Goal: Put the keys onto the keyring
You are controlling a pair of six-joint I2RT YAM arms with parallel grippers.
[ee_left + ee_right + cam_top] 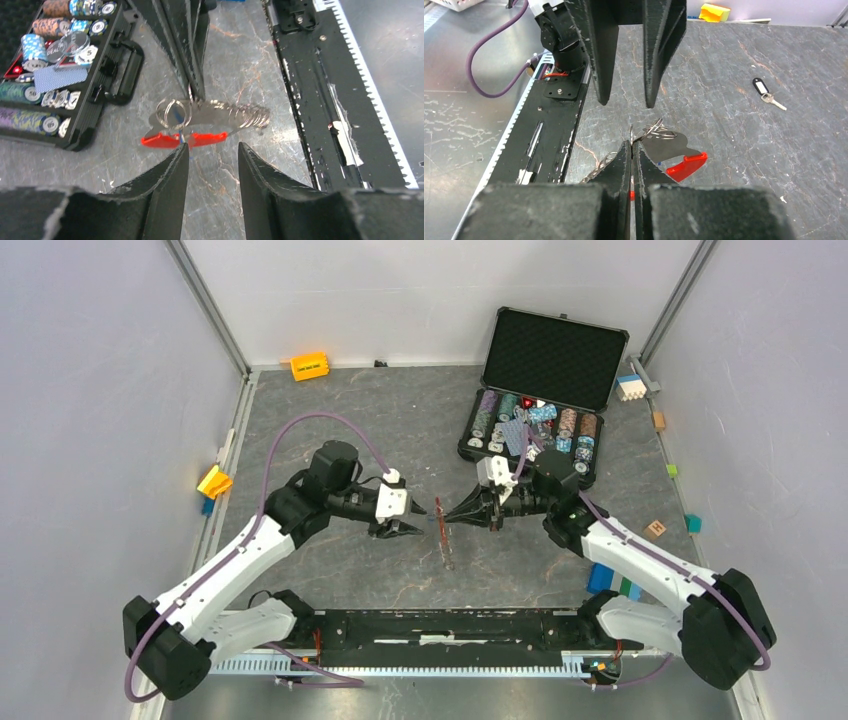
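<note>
1. The keyring [206,137] was between your two grippers. The right gripper [631,143] was closed and pinched its thin ring at the fingertips, with the red fob [686,166] below.
2. The left gripper [214,146] had its jaws apart and empty. The keyring was straight ahead, just beyond the tips, with its long axis crosswise to the gap.
3. One key [769,95] lay on the table [774,175], well apart. I think your free left arm should have fetched it.
</note>
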